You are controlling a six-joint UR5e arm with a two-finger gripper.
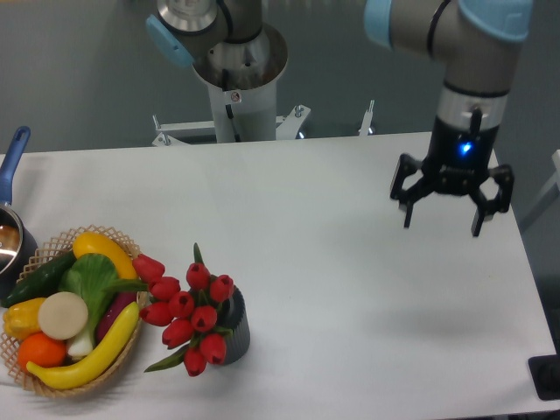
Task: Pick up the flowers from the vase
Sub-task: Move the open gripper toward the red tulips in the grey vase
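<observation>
- Surface [350, 289]: white, carrying everything.
- Basket [52, 385]: wicker, at front left, full of vegetables and fruit.
- Gripper [442, 228]: above the surface's right side, fingers spread apart, holding nothing.
- Flowers [184, 313]: red tulips in the vase [236, 337], just beside the basket, well apart from the gripper.

Flowers [186, 317] in vase [234, 330] at bench [350, 262] front-left, basket [52, 385] just left, pot [10, 232] behind basket, end effector [451, 210] far right above bench
</observation>
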